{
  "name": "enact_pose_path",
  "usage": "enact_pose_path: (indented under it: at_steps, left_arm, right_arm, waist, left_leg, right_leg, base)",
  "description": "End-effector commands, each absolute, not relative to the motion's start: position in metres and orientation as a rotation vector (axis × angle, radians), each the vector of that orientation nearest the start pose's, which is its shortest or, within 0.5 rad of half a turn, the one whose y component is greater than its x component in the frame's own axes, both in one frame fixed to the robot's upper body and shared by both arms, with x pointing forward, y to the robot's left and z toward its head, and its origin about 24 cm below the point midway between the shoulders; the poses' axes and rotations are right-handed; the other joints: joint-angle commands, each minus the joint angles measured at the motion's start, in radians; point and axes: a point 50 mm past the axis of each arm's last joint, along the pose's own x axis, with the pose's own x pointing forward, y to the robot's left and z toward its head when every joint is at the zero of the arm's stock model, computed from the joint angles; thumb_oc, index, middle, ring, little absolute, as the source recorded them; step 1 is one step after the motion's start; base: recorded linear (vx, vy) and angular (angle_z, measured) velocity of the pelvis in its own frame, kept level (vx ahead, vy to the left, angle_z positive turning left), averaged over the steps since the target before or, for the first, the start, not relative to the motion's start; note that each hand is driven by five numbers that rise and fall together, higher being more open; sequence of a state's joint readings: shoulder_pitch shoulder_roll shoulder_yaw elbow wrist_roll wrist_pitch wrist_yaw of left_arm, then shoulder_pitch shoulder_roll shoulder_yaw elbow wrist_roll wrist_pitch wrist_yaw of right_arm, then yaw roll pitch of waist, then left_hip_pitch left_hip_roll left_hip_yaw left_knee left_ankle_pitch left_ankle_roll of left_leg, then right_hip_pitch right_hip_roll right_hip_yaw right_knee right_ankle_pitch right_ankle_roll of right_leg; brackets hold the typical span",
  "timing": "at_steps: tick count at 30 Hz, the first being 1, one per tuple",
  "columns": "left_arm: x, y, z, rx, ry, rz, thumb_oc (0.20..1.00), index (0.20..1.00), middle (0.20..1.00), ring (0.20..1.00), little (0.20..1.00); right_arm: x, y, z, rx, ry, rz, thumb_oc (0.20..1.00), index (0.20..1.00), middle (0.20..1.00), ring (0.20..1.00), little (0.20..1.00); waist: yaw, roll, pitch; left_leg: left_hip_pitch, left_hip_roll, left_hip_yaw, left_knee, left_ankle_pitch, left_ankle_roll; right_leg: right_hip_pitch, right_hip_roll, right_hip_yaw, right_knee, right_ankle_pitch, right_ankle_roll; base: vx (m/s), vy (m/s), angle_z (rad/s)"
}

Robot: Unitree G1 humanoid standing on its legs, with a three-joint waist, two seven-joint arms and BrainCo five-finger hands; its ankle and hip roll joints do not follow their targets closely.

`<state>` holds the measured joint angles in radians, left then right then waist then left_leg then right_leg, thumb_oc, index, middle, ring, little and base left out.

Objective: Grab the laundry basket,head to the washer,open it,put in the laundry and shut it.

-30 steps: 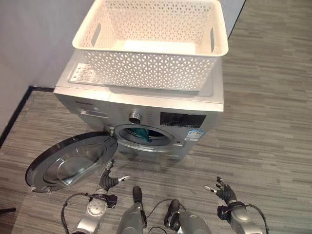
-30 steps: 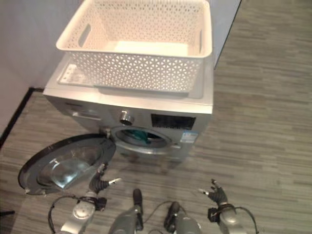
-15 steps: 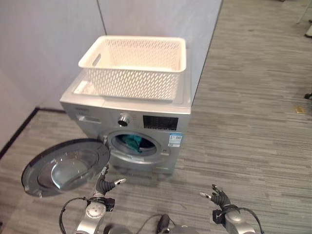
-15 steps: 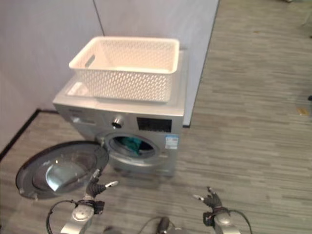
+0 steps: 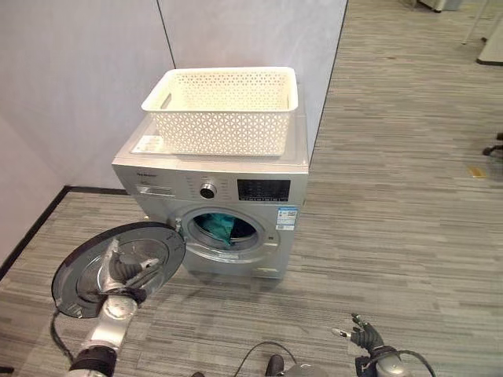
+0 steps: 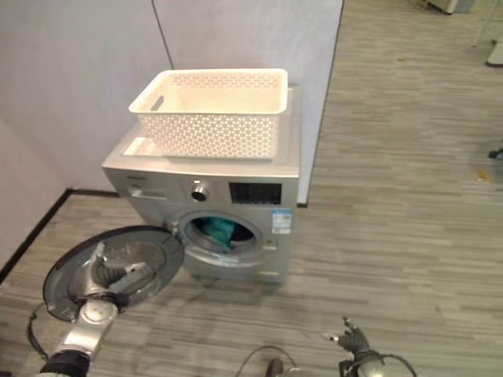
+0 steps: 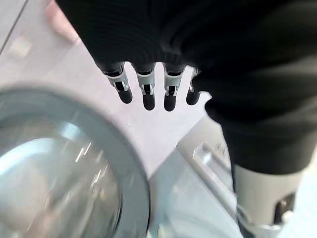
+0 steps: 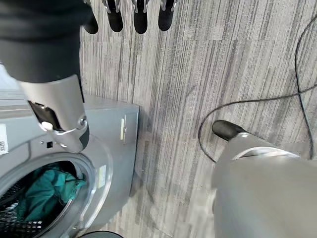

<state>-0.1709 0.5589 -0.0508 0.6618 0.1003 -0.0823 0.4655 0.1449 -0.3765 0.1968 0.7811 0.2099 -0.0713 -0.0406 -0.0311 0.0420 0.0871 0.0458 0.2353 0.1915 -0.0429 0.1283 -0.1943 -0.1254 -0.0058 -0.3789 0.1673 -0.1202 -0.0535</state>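
The left robot hand (image 5: pixel 130 269), fingers straight and relaxed and gripping nothing, is now being raised in front of the washer door (image 5: pixel 86 259), where a second ago it was hovering below the door's rim. The door is standing swung wide to the left of the washer (image 5: pixel 216 204), and teal laundry (image 5: pixel 218 228) is lying inside the drum. The laundry basket (image 5: pixel 224 110) is sitting emptied on the washer's top. The right robot hand (image 5: pixel 363 338), loosely spread, is being kept idle above the floor. Only the closing of the door appears to be left.
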Motion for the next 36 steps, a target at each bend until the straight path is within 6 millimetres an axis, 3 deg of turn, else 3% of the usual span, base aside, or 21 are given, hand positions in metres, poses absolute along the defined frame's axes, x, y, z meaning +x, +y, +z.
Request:
enact_pose_path:
  at_steps: [1, 4, 5, 9, 10, 11, 14, 15, 17, 19, 22, 26, 30, 36]
  left_arm:
    - [0.263, 0.35, 0.04, 0.877, 0.192, 0.662, 1.0, 1.0, 1.0, 1.0, 1.0]
    - [0.275, 0.371, 0.067, 0.948, 0.179, 0.74, 1.0, 1.0, 1.0, 1.0, 1.0]
    - [0.276, 0.371, 0.067, 0.948, 0.178, 0.739, 1.0, 1.0, 1.0, 1.0, 1.0]
    - [0.294, 0.392, 0.116, 1.068, 0.121, 0.813, 1.0, 1.0, 1.0, 1.0, 1.0]
    - [0.304, 0.394, 0.137, 1.09, 0.09, 0.84, 1.0, 1.0, 1.0, 1.0, 1.0]
    - [0.305, 0.393, 0.138, 1.091, 0.087, 0.839, 1.0, 1.0, 1.0, 1.0, 1.0]
    - [0.315, 0.401, 0.167, 1.067, 0.082, 0.896, 1.0, 1.0, 1.0, 1.0, 1.0]
    - [0.322, 0.403, 0.191, 1.06, 0.062, 0.924, 1.0, 1.0, 1.0, 1.0, 1.0]
    - [0.323, 0.406, 0.202, 1.064, 0.061, 0.941, 1.0, 1.0, 1.0, 1.0, 1.0]
    - [0.325, 0.41, 0.231, 1.061, 0.051, 0.99, 1.0, 1.0, 1.0, 1.0, 1.0]
    - [0.317, 0.42, 0.255, 1.062, 0.059, 1.053, 1.0, 1.0, 1.0, 1.0, 1.0]
    - [0.306, 0.432, 0.272, 1.066, 0.073, 1.115, 1.0, 1.0, 1.0, 1.0, 1.0]
    - [0.276, 0.458, 0.285, 1.034, 0.122, 1.234, 1.0, 1.0, 1.0, 1.0, 1.0]
    - [0.253, 0.476, 0.282, 1.03, 0.184, 1.293, 1.0, 1.0, 1.0, 1.0, 1.0]
  right_arm:
    - [0.133, -0.248, -0.115, -0.272, 0.812, -0.033, 1.0, 1.0, 1.0, 1.0, 1.0]
    - [0.136, -0.25, -0.112, -0.284, 0.796, -0.024, 1.0, 1.0, 1.0, 1.0, 1.0]
    - [0.137, -0.25, -0.112, -0.283, 0.795, -0.024, 1.0, 1.0, 1.0, 1.0, 1.0]
    - [0.146, -0.251, -0.105, -0.307, 0.755, 0.01, 1.0, 1.0, 1.0, 1.0, 1.0]
    - [0.151, -0.251, -0.103, -0.305, 0.736, 0.015, 1.0, 1.0, 1.0, 1.0, 1.0]
    - [0.151, -0.251, -0.103, -0.303, 0.735, 0.013, 1.0, 1.0, 1.0, 1.0, 1.0]
    - [0.163, -0.248, -0.097, -0.303, 0.7, 0.039, 1.0, 1.0, 1.0, 1.0, 1.0]
    - [0.168, -0.245, -0.094, -0.299, 0.68, 0.055, 1.0, 1.0, 1.0, 1.0, 1.0]
    - [0.171, -0.244, -0.093, -0.294, 0.67, 0.065, 1.0, 1.0, 1.0, 1.0, 1.0]
    - [0.177, -0.241, -0.087, -0.289, 0.644, 0.088, 1.0, 1.0, 1.0, 1.0, 1.0]
    - [0.181, -0.237, -0.085, -0.267, 0.627, 0.105, 1.0, 1.0, 1.0, 1.0, 1.0]
    - [0.182, -0.232, -0.084, -0.242, 0.624, 0.12, 1.0, 1.0, 1.0, 1.0, 1.0]
    - [0.18, -0.229, -0.084, -0.21, 0.626, 0.142, 1.0, 1.0, 1.0, 1.0, 1.0]
    - [0.177, -0.225, -0.084, -0.192, 0.626, 0.172, 1.0, 1.0, 1.0, 1.0, 1.0]
  waist:
    - [-0.026, -0.012, -0.039]
    - [-0.038, -0.013, -0.021]
    - [-0.037, -0.014, -0.02]
    - [-0.052, -0.018, 0.014]
    - [-0.062, -0.021, 0.032]
    - [-0.059, -0.022, 0.033]
    - [-0.073, -0.033, 0.063]
    - [-0.075, -0.045, 0.082]
    - [-0.076, -0.052, 0.089]
    - [-0.086, -0.073, 0.112]
    - [-0.09, -0.096, 0.124]
    - [-0.089, -0.117, 0.126]
    - [-0.087, -0.143, 0.122]
    - [-0.083, -0.158, 0.11]
  left_leg:
    - [-0.044, -0.027, 0.01, -0.044, 0.104, 0.026]
    - [-0.052, -0.036, 0.025, -0.044, 0.05, 0.039]
    - [-0.052, -0.036, 0.025, -0.044, 0.05, 0.039]
    - [-0.081, -0.051, 0.046, -0.044, -0.007, 0.059]
    - [-0.101, -0.057, 0.054, -0.044, -0.025, 0.067]
    - [-0.102, -0.058, 0.055, -0.044, -0.025, 0.068]
    - [-0.138, -0.067, 0.066, -0.044, -0.036, 0.08]
    - [-0.169, -0.073, 0.07, -0.044, -0.035, 0.089]
    - [-0.182, -0.077, 0.071, -0.044, -0.036, 0.093]
    - [-0.219, -0.09, 0.07, -0.033, -0.039, 0.104]
    - [-0.263, -0.101, 0.07, 0.001, -0.058, 0.115]
    - [-0.293, -0.109, 0.072, 0.028, -0.076, 0.126]
    - [-0.317, -0.118, 0.074, 0.043, -0.09, 0.137]
    - [-0.324, -0.122, 0.073, 0.045, -0.097, 0.141]
  right_leg:
    - [0.218, -0.074, 0.016, -0.18, -0.015, 0.12]
    - [0.19, -0.091, 0.022, -0.183, 0.008, 0.138]
    - [0.189, -0.091, 0.023, -0.183, 0.009, 0.139]
    - [0.13, -0.115, 0.045, -0.186, 0.047, 0.162]
    - [0.097, -0.126, 0.056, -0.186, 0.066, 0.172]
    - [0.095, -0.127, 0.056, -0.185, 0.066, 0.172]
    - [0.039, -0.139, 0.082, -0.186, 0.098, 0.187]
    - [0.0, -0.148, 0.093, -0.182, 0.116, 0.194]
    - [-0.015, -0.154, 0.097, -0.182, 0.122, 0.198]
    - [-0.052, -0.165, 0.114, -0.184, 0.142, 0.207]
    - [-0.082, -0.175, 0.131, -0.189, 0.164, 0.215]
    - [-0.1, -0.182, 0.141, -0.192, 0.177, 0.223]
    - [-0.117, -0.189, 0.152, -0.196, 0.194, 0.231]
    - [-0.125, -0.191, 0.157, -0.199, 0.198, 0.234]
  base:
    - [-0.01, 0.106, -0.02]
    - [-0.04, 0.105, -0.12]
    - [-0.05, 0.094, -0.25]
    - [-0.1, 0.136, -0.26]
    - [-0.11, 0.117, -0.08]
    - [-0.12, 0.129, -0.06]
    - [-0.11, 0.132, -0.17]
    - [-0.13, 0.155, -0.4]
    - [-0.07, 0.096, -0.22]
    - [-0.06, 0.109, -0.01]
    - [-0.03, 0.066, -0.04]
    - [0.01, 0.061, -0.07]
    - [0.02, 0.019, -0.02]
    - [0.02, 0.013, -0.04]
